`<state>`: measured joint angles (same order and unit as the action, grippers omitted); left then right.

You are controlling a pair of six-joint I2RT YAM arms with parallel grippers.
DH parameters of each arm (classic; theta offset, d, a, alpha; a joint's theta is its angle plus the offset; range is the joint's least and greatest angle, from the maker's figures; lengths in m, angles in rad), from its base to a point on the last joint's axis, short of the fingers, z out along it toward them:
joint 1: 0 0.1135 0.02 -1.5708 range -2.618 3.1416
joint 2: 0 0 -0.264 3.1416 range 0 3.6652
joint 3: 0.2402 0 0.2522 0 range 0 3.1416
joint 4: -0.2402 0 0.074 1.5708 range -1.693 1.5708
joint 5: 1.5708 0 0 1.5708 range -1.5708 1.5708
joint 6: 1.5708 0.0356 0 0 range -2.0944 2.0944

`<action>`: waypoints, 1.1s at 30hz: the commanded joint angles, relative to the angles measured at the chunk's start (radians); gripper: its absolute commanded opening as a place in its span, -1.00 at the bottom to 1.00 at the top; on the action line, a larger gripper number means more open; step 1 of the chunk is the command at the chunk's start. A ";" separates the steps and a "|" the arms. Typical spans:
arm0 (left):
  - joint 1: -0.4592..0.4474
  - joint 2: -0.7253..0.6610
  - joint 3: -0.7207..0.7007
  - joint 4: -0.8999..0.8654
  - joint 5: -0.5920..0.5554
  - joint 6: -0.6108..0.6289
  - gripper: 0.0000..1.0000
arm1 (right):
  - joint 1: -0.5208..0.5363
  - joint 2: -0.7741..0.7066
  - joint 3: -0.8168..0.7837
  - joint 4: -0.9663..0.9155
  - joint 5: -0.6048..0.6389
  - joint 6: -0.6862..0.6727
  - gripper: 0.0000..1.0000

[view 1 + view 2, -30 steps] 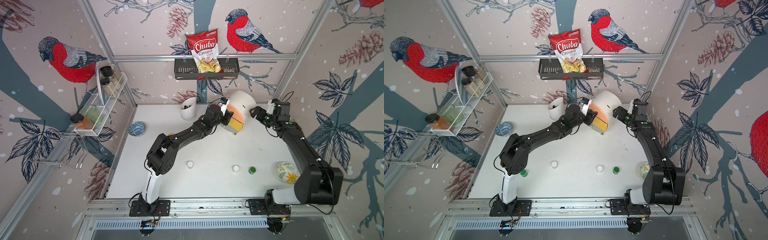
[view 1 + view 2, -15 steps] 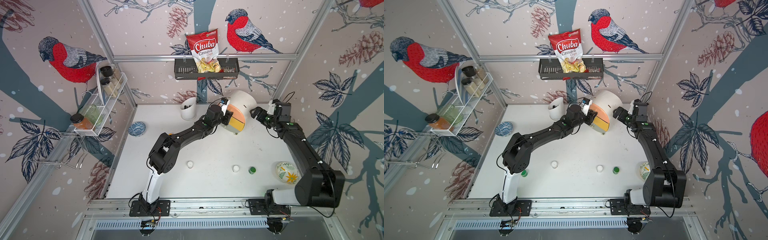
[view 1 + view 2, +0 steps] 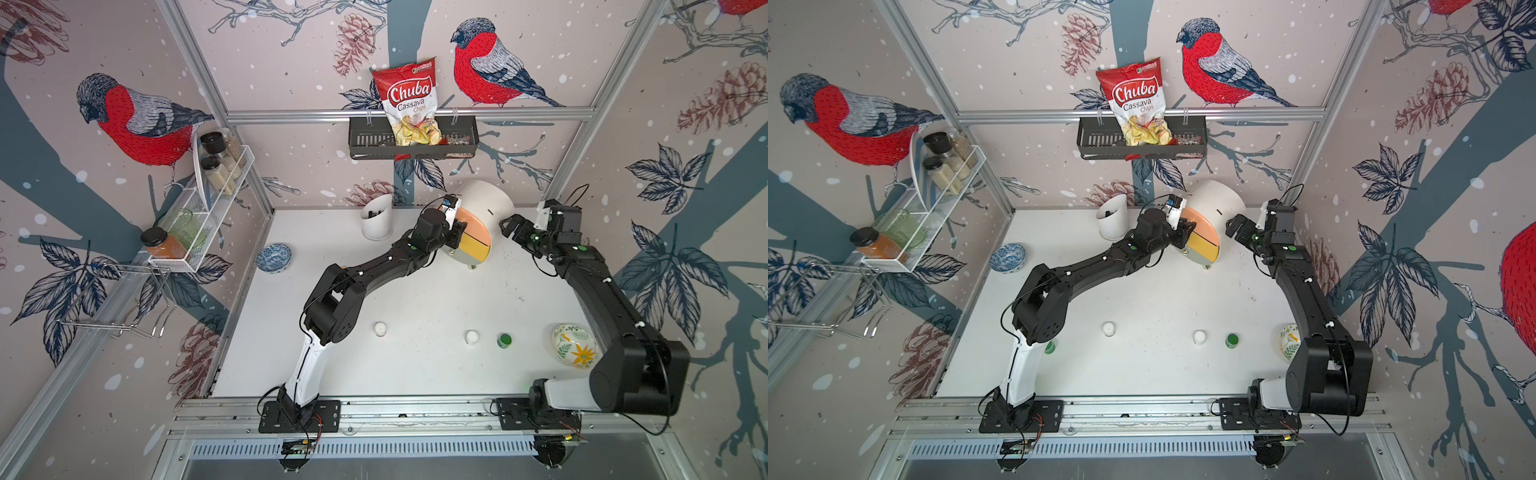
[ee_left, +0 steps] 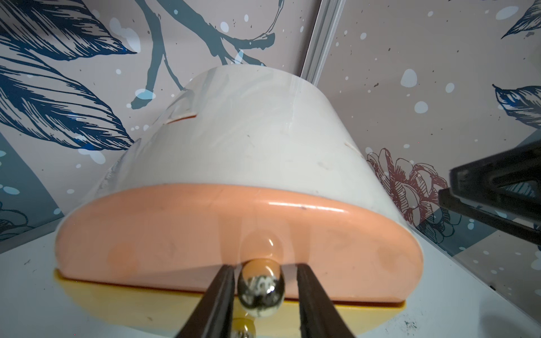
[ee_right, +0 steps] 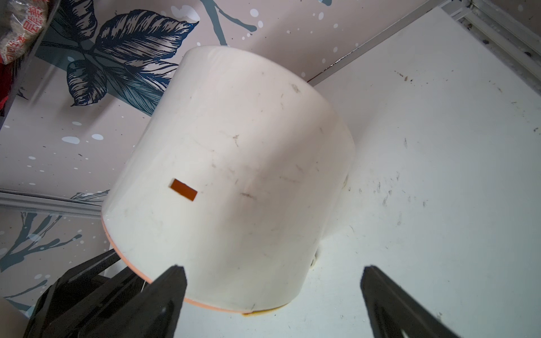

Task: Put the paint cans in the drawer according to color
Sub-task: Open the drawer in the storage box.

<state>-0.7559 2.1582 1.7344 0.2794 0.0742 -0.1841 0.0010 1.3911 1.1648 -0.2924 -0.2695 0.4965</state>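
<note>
The drawer (image 3: 484,203) is a white barrel chest at the back of the table, with a peach front (image 4: 205,234) above a yellow one. My left gripper (image 4: 265,267) is open at the peach front; its fingers straddle the metal knob (image 4: 260,288) with a thin gap on each side. My right gripper (image 5: 272,269) is wide open beside the chest's white wall (image 5: 234,175), holding nothing. Two white paint cans (image 3: 380,328) (image 3: 471,336) and a green one (image 3: 504,340) stand near the front. Another green can (image 3: 1049,347) peeks from behind the left arm. A bit of an orange can shows behind the left arm too.
A white holder cup (image 3: 376,222) stands left of the chest. A blue bowl (image 3: 273,257) lies at the table's left edge, a floral bowl (image 3: 573,345) at the right by the right arm. A wire shelf (image 3: 199,208) with jars and a black basket (image 3: 411,137) hang on the walls.
The left gripper's jaws have narrowed around the peach drawer's knob. The right gripper has stayed beside the chest and opened slightly wider.
</note>
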 commanded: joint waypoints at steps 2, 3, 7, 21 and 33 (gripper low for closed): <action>0.000 -0.003 0.008 0.015 -0.007 0.010 -0.43 | -0.001 -0.003 -0.004 0.000 0.011 -0.016 0.97; 0.000 -0.004 0.007 0.013 -0.007 0.010 -0.45 | -0.002 -0.002 -0.004 0.000 0.010 -0.016 0.97; -0.002 -0.017 -0.013 0.022 -0.007 0.008 -0.53 | -0.002 -0.006 -0.008 0.000 0.011 -0.015 0.98; -0.096 -0.139 -0.206 0.114 -0.152 -0.075 -0.63 | -0.003 -0.027 -0.034 0.009 0.010 0.005 0.99; -0.118 -0.238 -0.325 0.092 -0.185 -0.123 -0.63 | -0.006 -0.065 -0.054 -0.001 0.017 0.008 1.00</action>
<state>-0.8661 1.9495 1.4353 0.3485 -0.1089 -0.2836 -0.0048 1.3369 1.1175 -0.2924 -0.2661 0.5003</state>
